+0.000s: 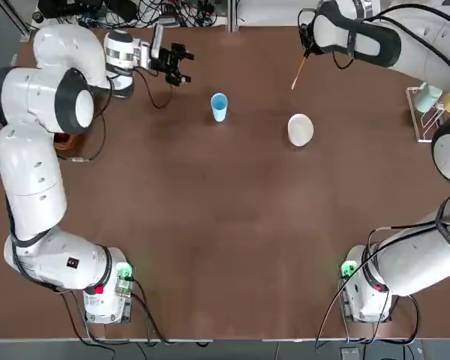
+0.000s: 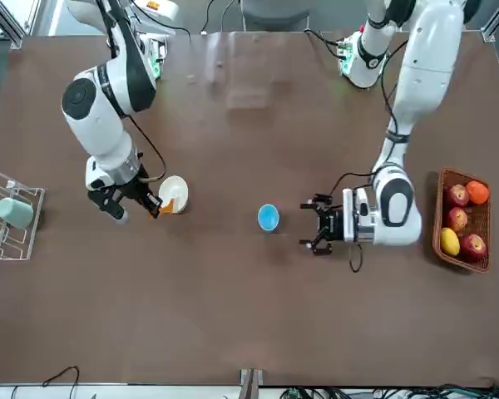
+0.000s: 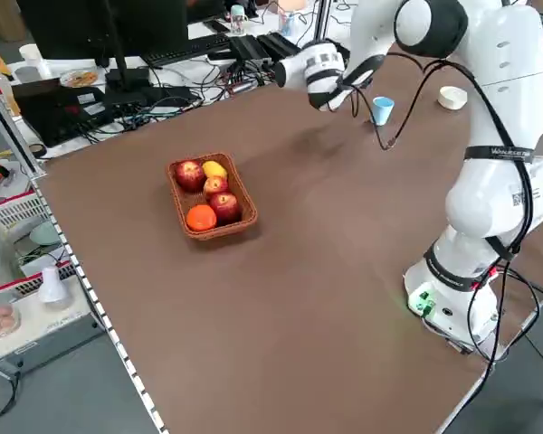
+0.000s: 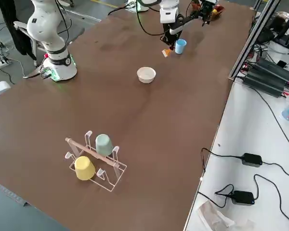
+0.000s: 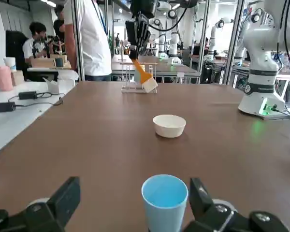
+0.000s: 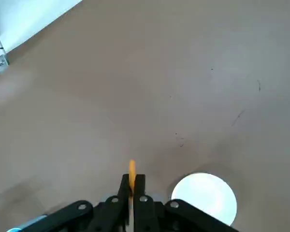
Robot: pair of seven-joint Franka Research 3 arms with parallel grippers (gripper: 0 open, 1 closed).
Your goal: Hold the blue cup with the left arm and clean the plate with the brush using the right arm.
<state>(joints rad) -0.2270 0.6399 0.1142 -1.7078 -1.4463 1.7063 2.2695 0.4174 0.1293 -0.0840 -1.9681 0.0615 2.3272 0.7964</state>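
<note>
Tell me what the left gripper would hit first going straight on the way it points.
The blue cup, most likely: it stands just ahead of the left gripper, nearer one of its open jaws. Height is hard to judge, so contact isn't certain.

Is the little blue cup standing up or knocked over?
Upright: the light-blue plastic cup stands on the brown table, its round rim facing up.
</note>
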